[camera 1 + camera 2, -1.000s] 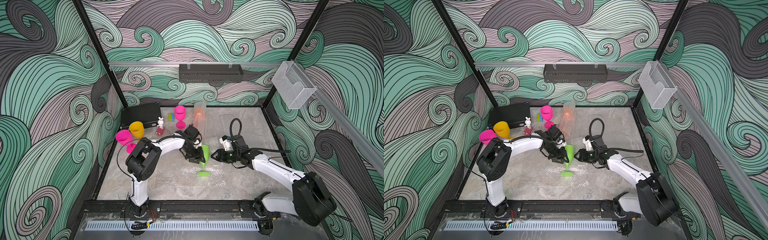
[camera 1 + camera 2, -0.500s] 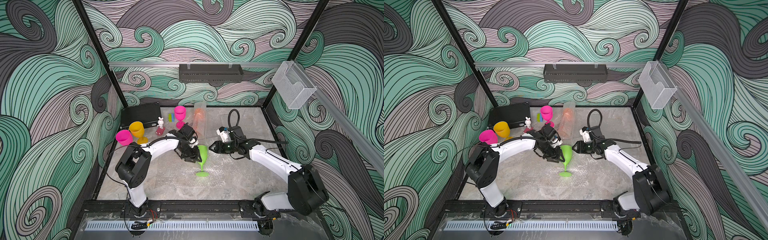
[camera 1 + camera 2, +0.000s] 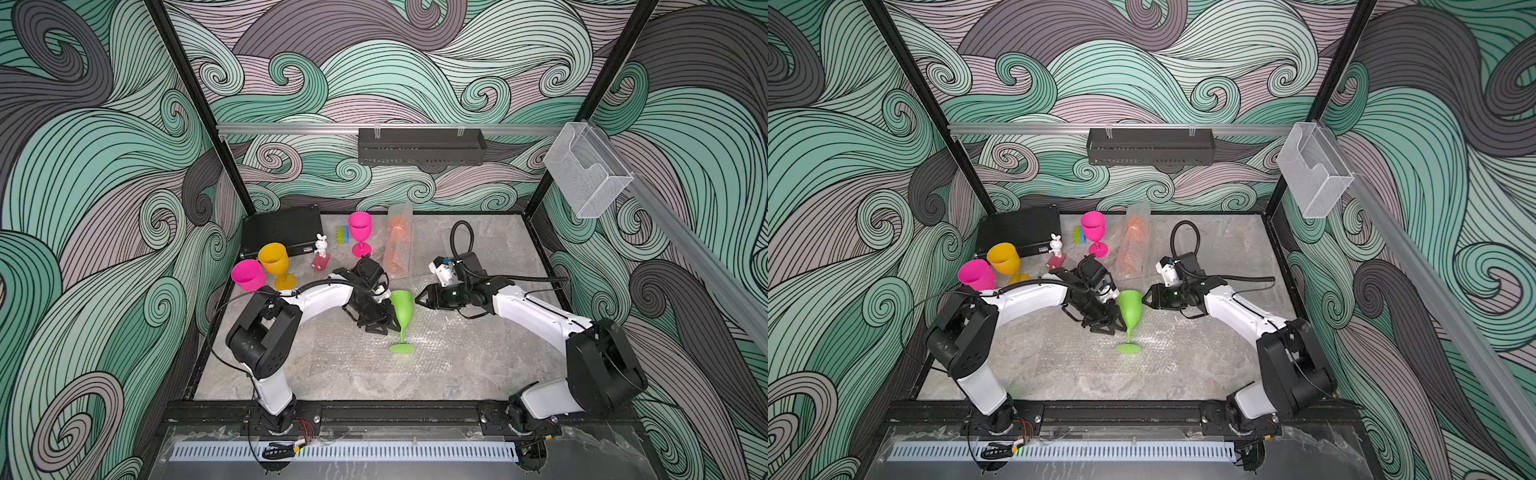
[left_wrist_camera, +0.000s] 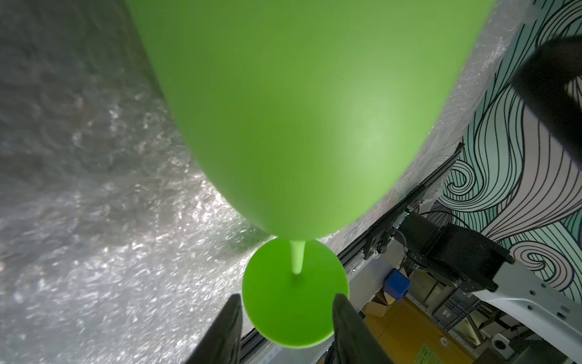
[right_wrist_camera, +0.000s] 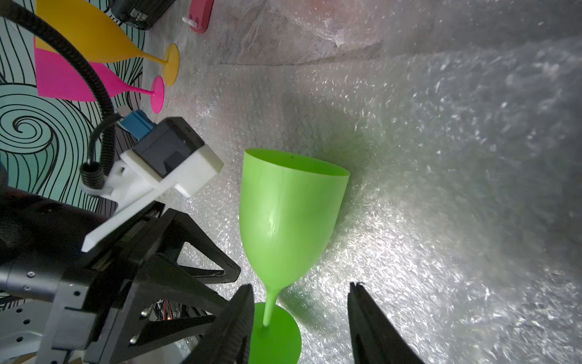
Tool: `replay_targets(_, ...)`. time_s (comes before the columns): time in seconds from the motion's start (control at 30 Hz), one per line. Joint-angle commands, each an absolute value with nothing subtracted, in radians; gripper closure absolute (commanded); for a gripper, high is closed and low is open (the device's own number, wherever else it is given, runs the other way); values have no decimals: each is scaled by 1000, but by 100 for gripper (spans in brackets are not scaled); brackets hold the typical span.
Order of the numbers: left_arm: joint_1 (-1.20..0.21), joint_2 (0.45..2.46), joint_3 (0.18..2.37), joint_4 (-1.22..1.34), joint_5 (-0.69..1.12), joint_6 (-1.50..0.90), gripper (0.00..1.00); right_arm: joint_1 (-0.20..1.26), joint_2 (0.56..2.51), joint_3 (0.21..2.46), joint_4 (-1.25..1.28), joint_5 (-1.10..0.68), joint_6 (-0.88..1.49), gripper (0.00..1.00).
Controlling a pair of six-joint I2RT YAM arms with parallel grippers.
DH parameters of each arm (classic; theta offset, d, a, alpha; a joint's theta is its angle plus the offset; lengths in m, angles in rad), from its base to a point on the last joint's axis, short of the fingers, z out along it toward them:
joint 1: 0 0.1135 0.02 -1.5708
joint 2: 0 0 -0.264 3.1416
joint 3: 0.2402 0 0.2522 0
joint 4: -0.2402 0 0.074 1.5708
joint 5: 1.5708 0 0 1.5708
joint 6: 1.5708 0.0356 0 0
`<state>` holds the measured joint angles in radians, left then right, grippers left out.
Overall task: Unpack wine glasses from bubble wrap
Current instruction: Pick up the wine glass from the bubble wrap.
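Already free, the lime green goblet [image 3: 401,309] stands upright on the flattened bubble wrap [image 3: 436,345] in the middle of the bench [image 3: 316,386], and nothing grips it. The left hand [image 3: 386,326] just left of it and the right hand [image 3: 419,298] just right of its bowl are both half open and empty. Tall on a soft sheet, the goblet could topple if a retreating fingertip brushes it. Since a second ago both hands have widened slightly, and the right one has edged toward the far side.

We see bright, even light, and both top views are sharp. In the left wrist view the goblet [image 4: 299,110] looms blurred. Beside it, bubble wrap [image 5: 441,220] glints with glare, and a soft shadow rings the goblet.
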<state>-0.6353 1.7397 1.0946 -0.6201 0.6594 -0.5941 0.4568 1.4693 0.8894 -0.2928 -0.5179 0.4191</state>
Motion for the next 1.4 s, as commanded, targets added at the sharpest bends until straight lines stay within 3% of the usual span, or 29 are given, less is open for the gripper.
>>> replay_targets(0.0, -648, 1775, 1082, -573, 655, -647, 54, 460, 1459, 884, -295, -541, 399, 48)
replay_targets(0.5, -715, 1840, 1072, -412, 601, -807, 55, 460, 1408, 814, -282, -577, 379, 49)
replay_targets(0.9, -736, 1865, 1072, -274, 697, -873, 54, 468, 1389, 697, -159, -591, 456, 50)
replay_targets(1.37, -784, 1890, 1134, -376, 666, -826, 50, 494, 1363, 641, -74, -563, 537, 51)
